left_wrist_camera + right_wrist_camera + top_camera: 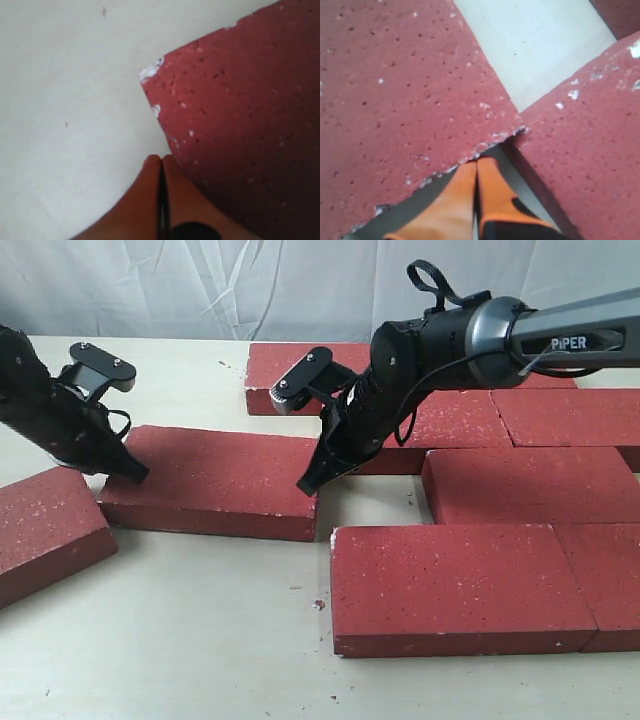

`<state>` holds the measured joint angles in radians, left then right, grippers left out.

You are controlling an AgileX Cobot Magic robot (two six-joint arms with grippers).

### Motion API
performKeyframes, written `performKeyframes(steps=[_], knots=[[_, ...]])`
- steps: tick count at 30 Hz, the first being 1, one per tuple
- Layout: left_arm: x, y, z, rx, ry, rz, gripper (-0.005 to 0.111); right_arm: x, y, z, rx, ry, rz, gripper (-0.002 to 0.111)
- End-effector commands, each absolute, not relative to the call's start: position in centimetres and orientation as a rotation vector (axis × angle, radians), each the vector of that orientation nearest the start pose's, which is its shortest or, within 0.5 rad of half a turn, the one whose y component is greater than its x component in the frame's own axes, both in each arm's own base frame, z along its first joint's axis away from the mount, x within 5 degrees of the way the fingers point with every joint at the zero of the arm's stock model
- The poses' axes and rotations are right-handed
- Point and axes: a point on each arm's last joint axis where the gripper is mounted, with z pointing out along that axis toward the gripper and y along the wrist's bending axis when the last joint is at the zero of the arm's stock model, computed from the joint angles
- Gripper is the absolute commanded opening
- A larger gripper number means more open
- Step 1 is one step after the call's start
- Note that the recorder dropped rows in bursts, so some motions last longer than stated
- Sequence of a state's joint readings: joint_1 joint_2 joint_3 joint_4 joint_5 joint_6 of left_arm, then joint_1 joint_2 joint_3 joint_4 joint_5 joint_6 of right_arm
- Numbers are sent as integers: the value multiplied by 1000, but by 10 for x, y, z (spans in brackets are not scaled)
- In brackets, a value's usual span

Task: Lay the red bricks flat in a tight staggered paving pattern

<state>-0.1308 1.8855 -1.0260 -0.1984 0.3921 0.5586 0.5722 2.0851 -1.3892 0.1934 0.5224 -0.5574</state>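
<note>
Several rough dark-red rectangular paving bricks (445,585) lie flat in staggered rows at the right of the pale table (200,640). Two lie loose: a middle brick (215,480), between left gripper (137,473) and right gripper (308,486), both jaws clenched on nothing, and an angled far-left brick (45,530).

Left pincer (138,474) down at the left end of the middle brick (210,480), right pincer (306,484) at its right end, so that brick lies flat on the table (200,650) between them. Left of the left pincer lies a loose brick (45,530), angled, just apart. Right of the right pincer are the laid bricks (510,485), packed in staggered rows. Behind it, a back brick (290,365).
</note>
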Motion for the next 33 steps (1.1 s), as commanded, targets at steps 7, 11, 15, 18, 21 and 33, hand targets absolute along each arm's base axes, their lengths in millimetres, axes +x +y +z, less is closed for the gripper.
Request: performKeyframes(steps=[7, 11, 15, 18, 21, 33], knots=[[347, -54, 138, 771, 2657, -54, 0, 351, 231, 149, -1376, 2425, 113, -1], [347, -56, 138, 738, 2664, -79, 0, 353, 227, 156, -1347, 2422, 51, -1], [344, -56, 137, 755, 2688, -92, 0, 347, 223, 169, -1342, 2454, 41, -1], [343, -57, 137, 800, 2686, -111, 0, 340, 221, 186, -1319, 2476, 82, -1], [343, -60, 138, 789, 2672, -161, 0, 334, 222, 201, -1282, 2485, 147, -1], [341, -68, 139, 834, 2642, -274, 0, 322, 235, 201, -1382, 2456, 409, -1]])
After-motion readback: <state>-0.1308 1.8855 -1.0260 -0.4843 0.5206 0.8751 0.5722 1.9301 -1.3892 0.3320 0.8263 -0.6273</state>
